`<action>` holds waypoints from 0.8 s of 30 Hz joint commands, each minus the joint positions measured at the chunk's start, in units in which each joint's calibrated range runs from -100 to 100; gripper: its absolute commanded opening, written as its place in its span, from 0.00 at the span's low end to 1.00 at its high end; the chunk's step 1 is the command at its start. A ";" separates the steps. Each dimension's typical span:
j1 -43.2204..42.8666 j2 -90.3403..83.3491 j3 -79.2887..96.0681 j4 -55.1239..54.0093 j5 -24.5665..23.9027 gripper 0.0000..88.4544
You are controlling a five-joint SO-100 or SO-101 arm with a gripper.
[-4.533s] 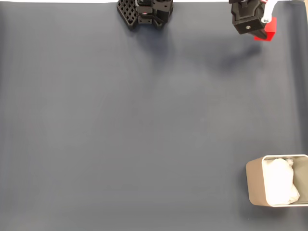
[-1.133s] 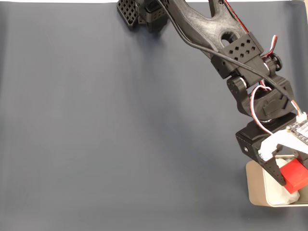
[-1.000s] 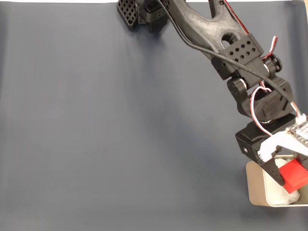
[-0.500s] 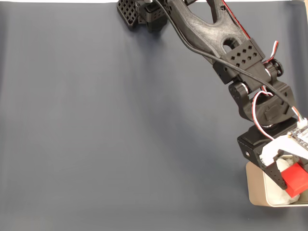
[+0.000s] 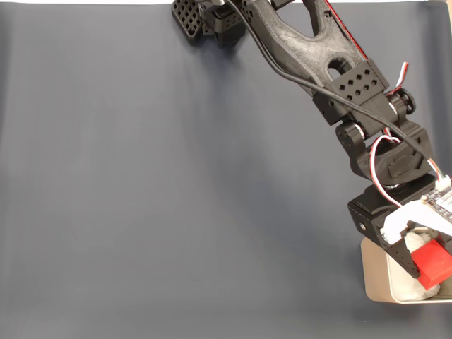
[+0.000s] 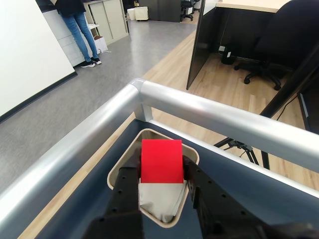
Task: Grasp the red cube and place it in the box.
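Note:
The red cube point(image 5: 432, 263) hangs over the beige box point(image 5: 373, 272) at the lower right of the fixed view, with my gripper point(image 5: 424, 267) shut on it. In the wrist view the red cube point(image 6: 161, 161) sits between the two black fingers point(image 6: 128, 181), directly above the open box point(image 6: 119, 172), whose white soft filling point(image 6: 157, 200) shows beneath it. The cube is held above the filling; whether it touches it I cannot tell. My arm stretches from the top of the table down to the box.
The dark grey mat point(image 5: 176, 183) lies bare to the left of the box. The arm's base point(image 5: 212, 18) stands at the top edge. A silver rail point(image 6: 99, 124) borders the table corner beyond the box, and a person's legs point(image 6: 82, 30) stand far off.
Since the earliest frame the arm carried the cube from the table's top right down over the box. In the last second the gripper has hardly moved with the cube.

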 commanded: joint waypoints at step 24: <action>0.18 -2.43 -3.00 4.41 2.15 0.53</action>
